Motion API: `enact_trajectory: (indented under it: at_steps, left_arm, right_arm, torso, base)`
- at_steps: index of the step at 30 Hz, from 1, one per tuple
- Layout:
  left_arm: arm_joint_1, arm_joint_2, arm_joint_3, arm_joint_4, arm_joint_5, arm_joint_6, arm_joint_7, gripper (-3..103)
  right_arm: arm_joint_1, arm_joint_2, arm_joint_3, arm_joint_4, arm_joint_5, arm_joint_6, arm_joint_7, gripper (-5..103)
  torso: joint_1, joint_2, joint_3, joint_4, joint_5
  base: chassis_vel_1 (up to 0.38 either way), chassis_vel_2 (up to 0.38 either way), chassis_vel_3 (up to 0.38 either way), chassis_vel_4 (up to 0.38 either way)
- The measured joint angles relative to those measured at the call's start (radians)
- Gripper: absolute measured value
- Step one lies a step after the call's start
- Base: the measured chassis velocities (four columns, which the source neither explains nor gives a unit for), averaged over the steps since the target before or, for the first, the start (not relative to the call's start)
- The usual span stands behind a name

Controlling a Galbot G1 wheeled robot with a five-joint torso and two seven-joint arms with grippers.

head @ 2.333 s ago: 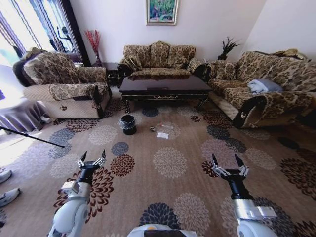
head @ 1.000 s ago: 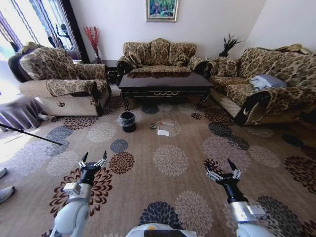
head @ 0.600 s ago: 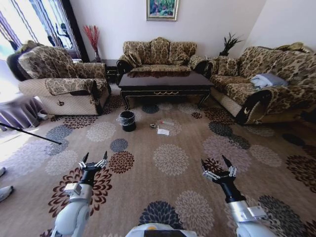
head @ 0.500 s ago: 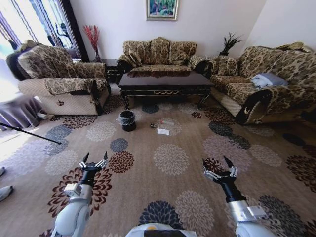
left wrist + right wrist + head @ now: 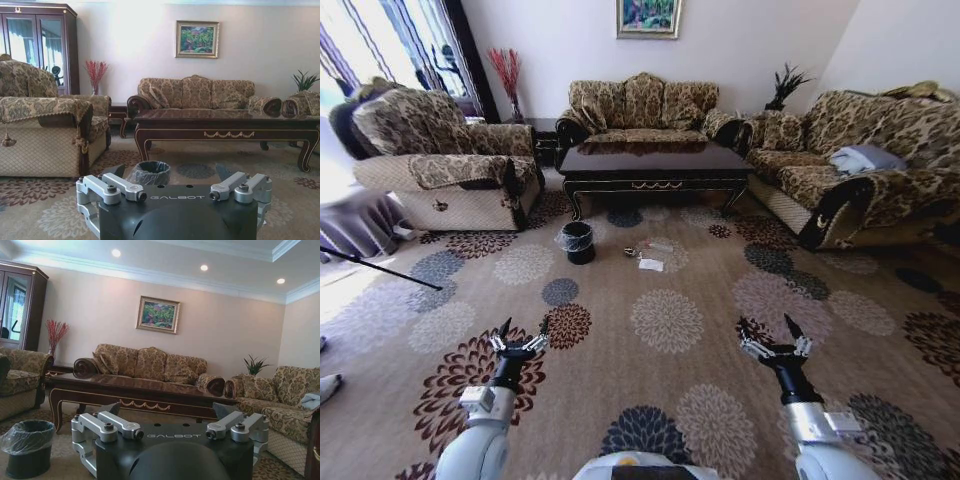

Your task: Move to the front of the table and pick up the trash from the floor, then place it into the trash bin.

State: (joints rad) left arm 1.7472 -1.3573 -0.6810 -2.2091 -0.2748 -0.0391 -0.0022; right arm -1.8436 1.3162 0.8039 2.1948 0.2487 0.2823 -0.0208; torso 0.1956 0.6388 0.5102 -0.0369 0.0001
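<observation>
Head camera looks down the room; both wrist cameras, low, face the shared table [image 5: 654, 160] and trash bin [image 5: 579, 241].

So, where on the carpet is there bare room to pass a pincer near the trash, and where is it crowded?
Bare floor spreads between both open pincers, left and right, and the trash. It is crowded nearer the table: the trash bin stands to the left of the white paper, with small bits between them.
</observation>
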Motion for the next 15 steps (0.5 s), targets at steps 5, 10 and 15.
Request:
enact_trajectory:
  at_steps: [5,10,15]
  left_arm:
    - [0.008,0.002,-0.006,-0.019,-0.011,0.000,-0.003,100]
    - [0.009,0.002,-0.007,-0.024,-0.012,0.002,-0.004,100]
    - [0.004,0.001,-0.003,-0.019,-0.012,0.002,-0.004,100]
  right_arm:
    - [0.003,0.000,0.000,-0.003,0.004,0.000,0.008,100]
    - [0.004,0.004,0.002,0.005,0.016,0.000,0.014,100]
    - [0.001,0.005,0.003,0.006,0.016,0.000,0.015,100]
  torso:
    - [-0.006,-0.017,-0.011,0.0000,0.0000]
    - [-0.016,-0.041,-0.025,0.0000,0.0000]
    - [-0.024,-0.061,-0.038,0.0000,-0.0001]
  base:
    - [0.000,0.000,0.000,0.000]
    - [0.000,0.000,0.000,0.000]
    - [0.000,0.000,0.000,0.000]
